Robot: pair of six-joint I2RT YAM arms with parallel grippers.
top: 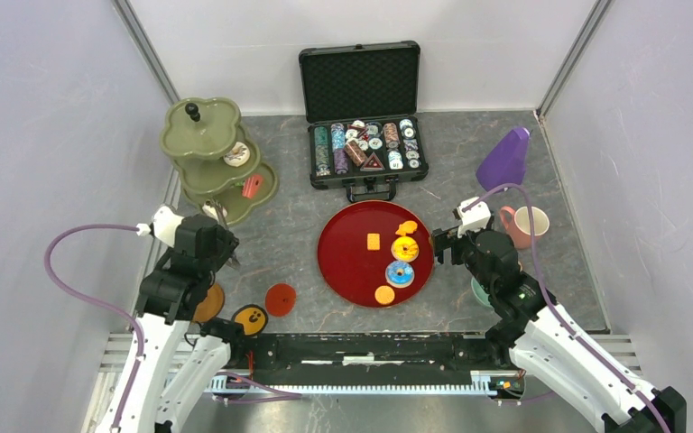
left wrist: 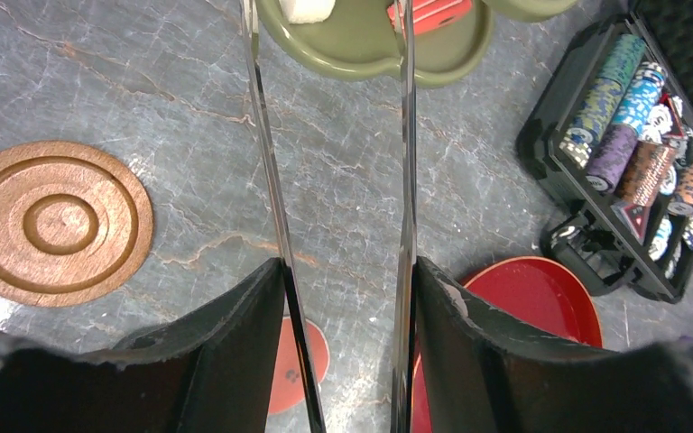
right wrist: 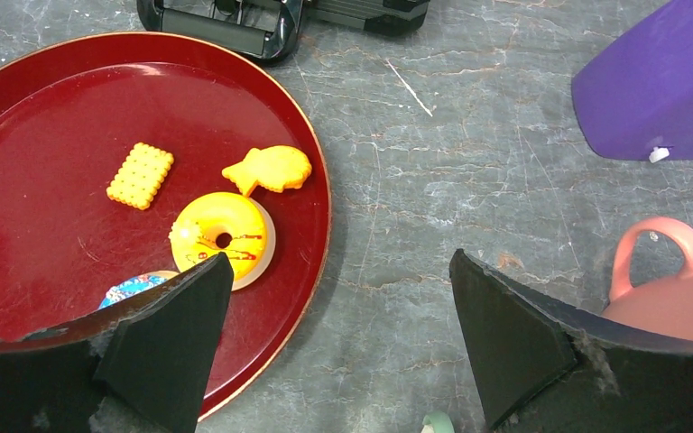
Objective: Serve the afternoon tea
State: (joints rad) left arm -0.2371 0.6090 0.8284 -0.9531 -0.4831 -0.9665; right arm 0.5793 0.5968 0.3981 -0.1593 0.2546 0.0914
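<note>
— What does the left wrist camera give that the overhead one can't?
— The left claw (left wrist: pixel 347 266) is clamped on metal tongs (left wrist: pixel 407 135). Both blades run forward toward the lowest tier of the olive-green stand (left wrist: pixel 361 45); whether the tips touch it, I can't tell. A wooden saucer (left wrist: pixel 54 223) lies on the tabletop (left wrist: pixel 343 162) to their left.
— And the right?
— The right claw (right wrist: pixel 338 260) hangs wide open, holding nothing. Its left finger is above the red tray (right wrist: pixel 36 135), its right above bare stone. The yellow donut (right wrist: pixel 221 239) lies just beside the left finger, with the fish-shaped biscuit (right wrist: pixel 271 169) and rectangular biscuit (right wrist: pixel 140 175) beyond. The pink cup (right wrist: pixel 677 298) sits to the right.
— Farther out?
— Only the overhead view shows a pale sweet (top: pixel 236 155) on the stand's middle tier. Behind the tray is the open chip case (top: pixel 365 135), its print too small to read.
</note>
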